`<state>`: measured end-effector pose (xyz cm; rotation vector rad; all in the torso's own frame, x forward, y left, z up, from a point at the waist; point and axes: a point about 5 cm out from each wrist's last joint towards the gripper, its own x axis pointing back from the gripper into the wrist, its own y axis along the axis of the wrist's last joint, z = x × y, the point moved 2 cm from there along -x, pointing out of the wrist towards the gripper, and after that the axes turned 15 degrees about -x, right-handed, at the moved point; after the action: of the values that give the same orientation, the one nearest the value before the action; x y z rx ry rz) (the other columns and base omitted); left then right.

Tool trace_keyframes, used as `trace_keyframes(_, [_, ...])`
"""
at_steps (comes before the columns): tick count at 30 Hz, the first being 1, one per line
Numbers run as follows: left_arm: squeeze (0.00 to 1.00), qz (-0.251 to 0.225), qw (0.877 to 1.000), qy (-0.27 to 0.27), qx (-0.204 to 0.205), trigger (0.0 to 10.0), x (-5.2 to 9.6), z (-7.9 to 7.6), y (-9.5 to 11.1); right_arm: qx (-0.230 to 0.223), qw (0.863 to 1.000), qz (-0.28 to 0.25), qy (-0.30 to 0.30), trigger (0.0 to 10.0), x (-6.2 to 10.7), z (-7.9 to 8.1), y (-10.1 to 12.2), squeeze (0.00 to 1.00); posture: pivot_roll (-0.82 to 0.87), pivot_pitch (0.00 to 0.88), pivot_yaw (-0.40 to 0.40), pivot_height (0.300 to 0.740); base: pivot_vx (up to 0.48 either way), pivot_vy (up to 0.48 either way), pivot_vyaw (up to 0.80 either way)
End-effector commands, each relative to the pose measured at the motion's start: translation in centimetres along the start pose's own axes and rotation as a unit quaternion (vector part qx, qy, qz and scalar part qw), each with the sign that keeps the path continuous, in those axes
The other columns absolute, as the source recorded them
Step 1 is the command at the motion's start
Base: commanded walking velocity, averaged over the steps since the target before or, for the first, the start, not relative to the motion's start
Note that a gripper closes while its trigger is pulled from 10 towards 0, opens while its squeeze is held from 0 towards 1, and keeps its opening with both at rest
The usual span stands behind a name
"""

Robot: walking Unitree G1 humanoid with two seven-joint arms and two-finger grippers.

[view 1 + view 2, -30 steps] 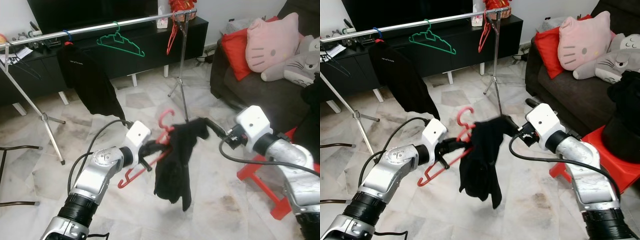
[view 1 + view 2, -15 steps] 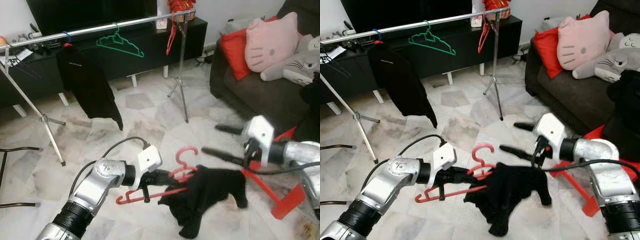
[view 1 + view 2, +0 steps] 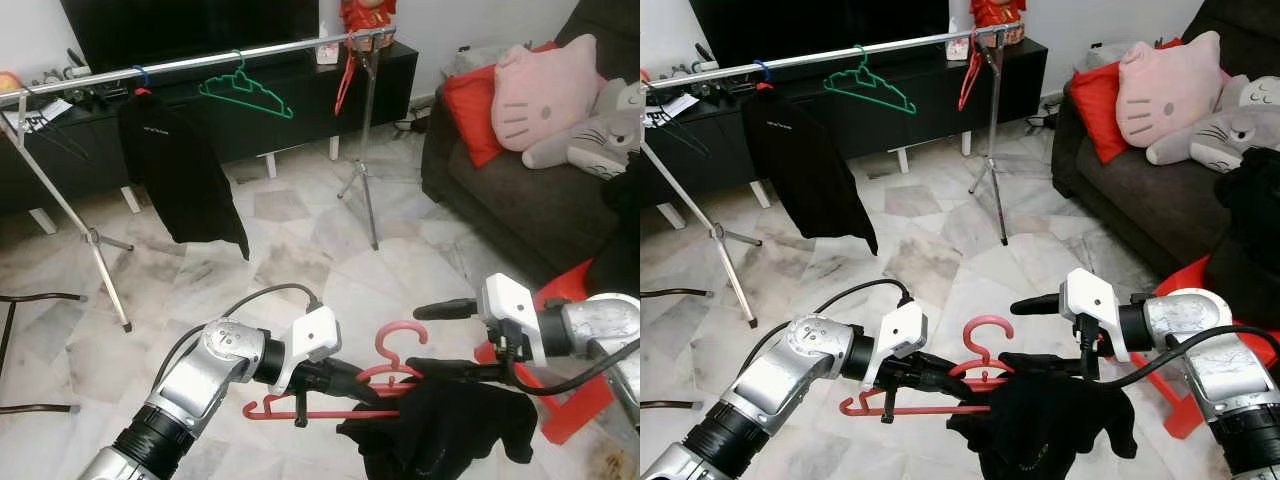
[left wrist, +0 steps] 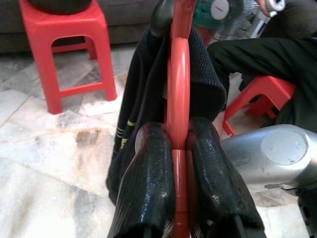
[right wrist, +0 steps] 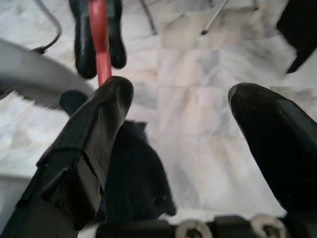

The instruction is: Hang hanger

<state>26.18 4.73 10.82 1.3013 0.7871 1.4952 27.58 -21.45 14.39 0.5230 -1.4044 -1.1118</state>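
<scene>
1. A clothes rail [image 3: 200, 62] crosses the back of the room on tripod legs; from it hang a black shirt [image 3: 180, 170], an empty green hanger [image 3: 247, 92] and, near its right end, a red hanger on the rail [image 3: 345, 75].
2. The left hand [image 3: 345, 380] is low over the marble floor [image 3: 300, 250], its two black fingers [image 4: 148, 183] pressed against both sides of the red hanger [image 3: 385, 365]; the hanger lies nearly level, hook up, well below and in front of the rail.
3. A dark garment [image 3: 450, 430] drapes over the red hanger's right part and sags toward the floor.
4. The right hand [image 3: 1040, 335] stands with its fingers spread wide and holds nothing; one finger juts out above, the lower one lies on the garment just beside the hanger.
5. On the right, a dark sofa [image 3: 500, 190] carries a red cushion [image 3: 470, 105] and a pink plush [image 3: 545, 90]; a red stool [image 3: 570, 400] stands behind the right arm.
</scene>
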Motion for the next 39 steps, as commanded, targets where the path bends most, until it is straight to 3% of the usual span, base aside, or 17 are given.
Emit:
trace_keyframes(1, [0.0, -0.013, 1.0, 0.006, -0.02, 10.0, 0.4, 0.3, 1.0, -0.001, 1.0, 0.022, 0.021, 10.0, 0.6, 0.1, -0.2, 0.0, -0.16, 0.0, -0.013, 0.74, 0.0, 0.0, 0.0])
trace_keyframes(10, [0.0, -0.006, 1.0, 0.014, -0.022, 10.0, 0.4, 0.5, 0.8, -0.004, 0.997, 0.043, 0.063, 10.0, 0.8, 0.7, -0.6, 0.0, -0.16, 0.0, -0.03, 0.74, 0.0, 0.0, 0.0])
trace_keyframes(12, [0.0, -0.004, 1.0, 0.02, -0.022, 10.0, 0.4, 0.7, 0.7, -0.003, 0.997, 0.034, 0.069, 10.0, 0.7, 0.7, -0.3, 0.0, -0.16, 0.0, -0.032, 0.74, 0.0, 0.0, 0.0])
trace_keyframes(15, [0.0, -0.005, 0.999, 0.027, -0.021, 10.0, 0.3, 0.8, 0.7, -0.005, 0.999, -0.004, 0.035, 10.0, 0.7, -0.4, 0.7, 0.0, -0.16, 0.0, -0.032, 0.74, 0.0, 0.0, 0.0])
trace_keyframes(19, [0.0, -0.003, 0.999, 0.03, -0.022, 10.0, 0.3, 0.8, 0.6, -0.009, 0.999, -0.023, 0.046, 10.0, 1.4, -0.2, 1.4, 0.0, -0.16, 0.0, -0.032, 0.74, 0.0, 0.0, 0.0])
trace_keyframes(29, [0.0, 0.001, 0.999, 0.031, -0.022, 10.0, 0.4, 0.9, 0.5, 0.004, 0.995, 0.049, 0.087, 10.0, 2.6, 1.3, -0.5, 0.0, -0.16, 0.0, -0.028, 0.74, 0.0, 0.0, 0.0])
trace_keyframes(39, [0.0, 0.003, 0.999, 0.029, -0.023, 10.0, 0.3, 0.9, 0.5, 0.01, 0.994, 0.085, 0.07, 10.0, 2.4, 0.5, -1.8, 0.0, -0.16, 0.0, -0.028, 0.74, 0.0, 0.0, 0.0])
